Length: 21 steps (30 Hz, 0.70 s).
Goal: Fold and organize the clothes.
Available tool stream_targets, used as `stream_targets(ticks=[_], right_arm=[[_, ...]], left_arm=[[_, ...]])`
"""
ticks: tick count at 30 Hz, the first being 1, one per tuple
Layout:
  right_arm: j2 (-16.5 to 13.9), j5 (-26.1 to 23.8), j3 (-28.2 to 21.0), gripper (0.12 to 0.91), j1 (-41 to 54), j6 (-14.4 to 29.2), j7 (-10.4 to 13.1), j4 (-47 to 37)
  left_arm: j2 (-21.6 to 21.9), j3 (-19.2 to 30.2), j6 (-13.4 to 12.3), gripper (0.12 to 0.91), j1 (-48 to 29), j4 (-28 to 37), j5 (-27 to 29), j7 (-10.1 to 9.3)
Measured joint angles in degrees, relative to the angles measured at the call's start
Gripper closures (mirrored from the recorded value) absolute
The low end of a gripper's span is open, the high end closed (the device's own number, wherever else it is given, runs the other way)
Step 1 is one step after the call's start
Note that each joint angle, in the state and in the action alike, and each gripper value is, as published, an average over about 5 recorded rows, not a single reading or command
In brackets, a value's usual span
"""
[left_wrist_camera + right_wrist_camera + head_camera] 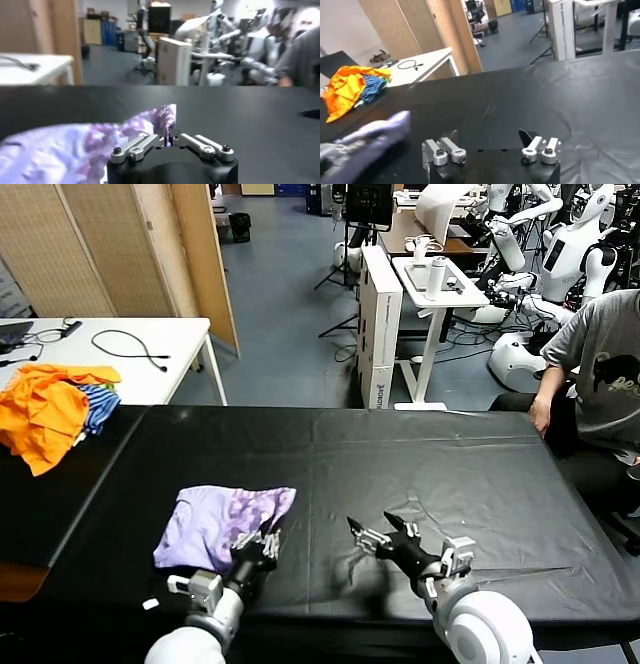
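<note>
The lavender T-shirt lay bunched on the black surface at my left, long axis running leftward from my left end effector, whose fingers were nearly together; my right end effector stood released, farther off.

Left tool low, fingers nearly together; right tool wide apart.

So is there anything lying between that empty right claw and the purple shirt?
Nothing visible. The right end effector hangs open over bare black table, and only that dark cover lies between it and the lavender T-shirt. The left end effector is already at the shirt's near edge.
</note>
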Motion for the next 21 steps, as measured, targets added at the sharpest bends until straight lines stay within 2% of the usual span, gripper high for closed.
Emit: stream_targets(ticks=[6,9,12,21], right_arm=[[-0.5,1.5,-1.9,0.118,2.0,-0.8,0.3,-1.6],[-0.3,2.1,-3.4,0.118,3.3,-1.1,0.9,-2.7],[0.2,2.4,-5.5,0.118,5.0,-1.4,1.4,-4.2],[2.7,5.8,-12.8,0.118,9.1,-1.6,2.8,-9.2]], left_arm=[[1.8,-0.9,-3.4,0.287,0.3,-3.4,2.1,1.09],[3.2,-2.4,-4.7,0.16,0.1,-4.9,2.4,1.28],[4.3,-4.2,-5.3,0.128,-0.2,-5.6,2.5,1.09],[4.5,-7.8,-6.9,0.123,1.1,-5.0,4.6,0.74]])
